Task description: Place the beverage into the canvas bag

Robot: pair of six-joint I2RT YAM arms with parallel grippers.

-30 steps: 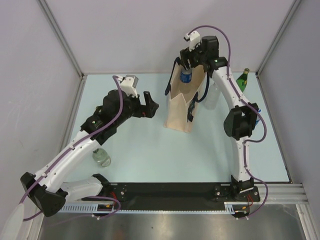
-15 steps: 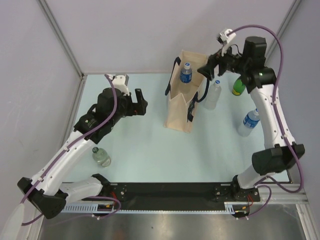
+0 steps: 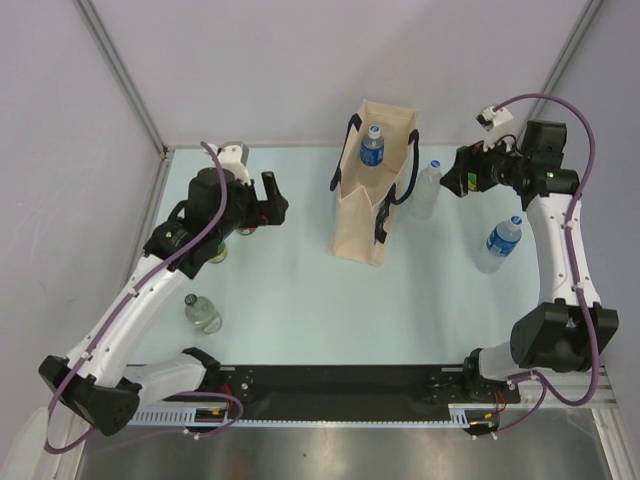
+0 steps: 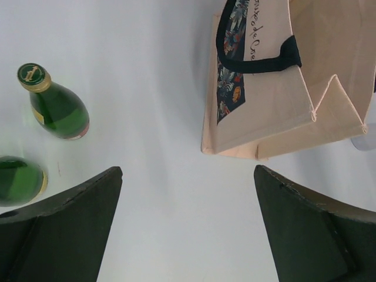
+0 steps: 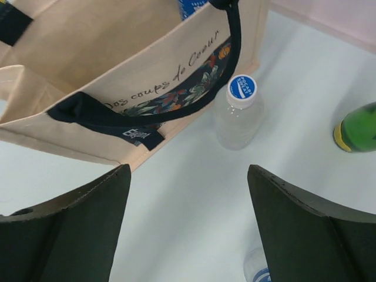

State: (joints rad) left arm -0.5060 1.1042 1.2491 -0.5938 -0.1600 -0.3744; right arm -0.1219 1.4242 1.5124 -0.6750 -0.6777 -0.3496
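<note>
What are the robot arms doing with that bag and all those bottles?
Two robot arms are putting drinks into the canvas bag. One blue-capped bottle already stands inside it. Right now neither arm holds anything. The right gripper hovers beside the bag with its fingers open, close to a clear bottle. The left gripper is wide open too, near a green bottle.

- Bright, even, diffuse light from above; all views sharp.
- Soft faint shadow beside the canvas bag (image 4: 264, 111) on the table (image 4: 147, 88).
- My fingers (image 5: 64, 229) render near-black, little detail.
</note>
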